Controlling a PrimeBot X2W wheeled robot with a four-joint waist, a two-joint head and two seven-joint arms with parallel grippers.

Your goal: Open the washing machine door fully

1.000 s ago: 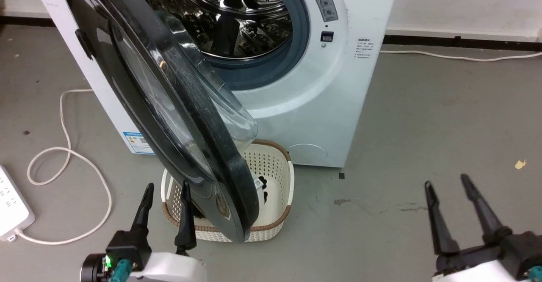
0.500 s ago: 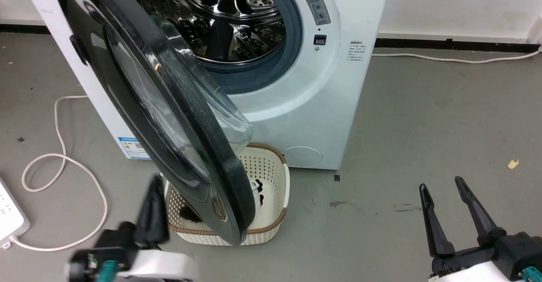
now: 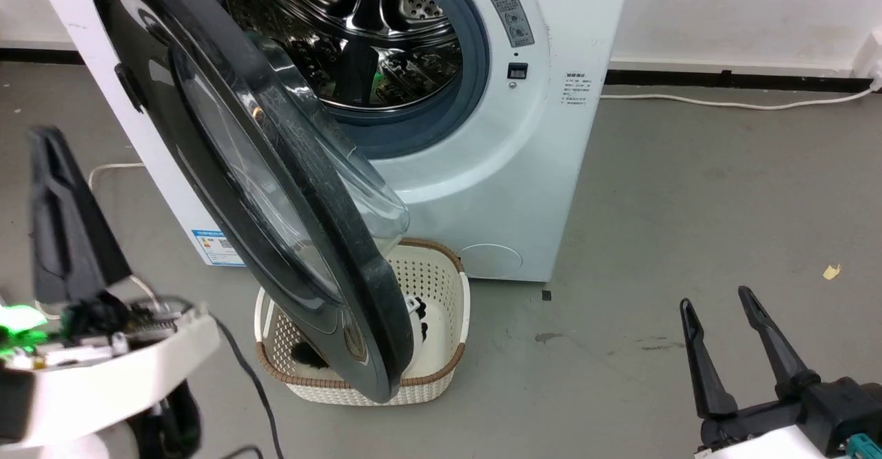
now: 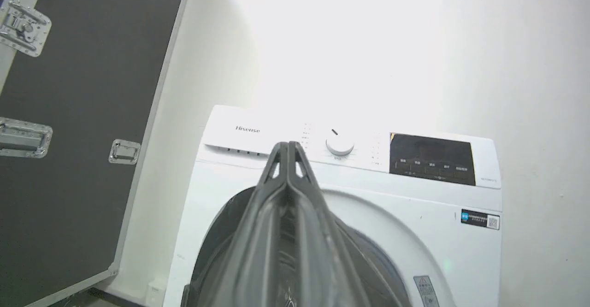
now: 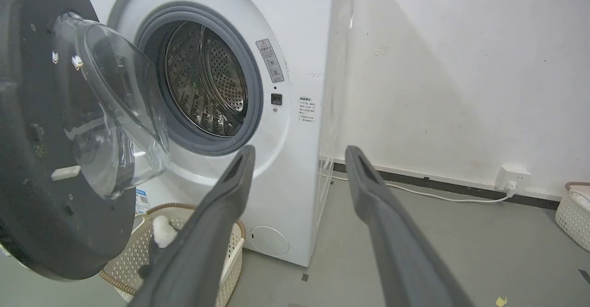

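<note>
now the clenched left gripper point(image 4: 288, 148) has risen away from the washing machine door point(image 3: 331, 211); right gripper point(image 3: 713, 296) stays spread

"Hisense" point(image 4: 247, 129) is the one word that reads clearly. It stands in grey on the white control panel point(image 4: 221, 137) of the washing machine point(image 4: 415, 205), just left of the tips of the left gripper point(image 4: 288, 144). Right of those tips, small marks ring the dial point(image 4: 339, 142), and the dark display point(image 4: 432, 158) carries a row of characters too small to read. Further right and lower sits a sticker point(image 4: 479, 218) with a QR code. Above and left of the right gripper point(image 5: 299, 149), a grey warning label point(image 5: 269, 60) shows a triangle sign over pictograms. The block of fine print point(image 5: 306, 109) beside it is illegible.
</note>
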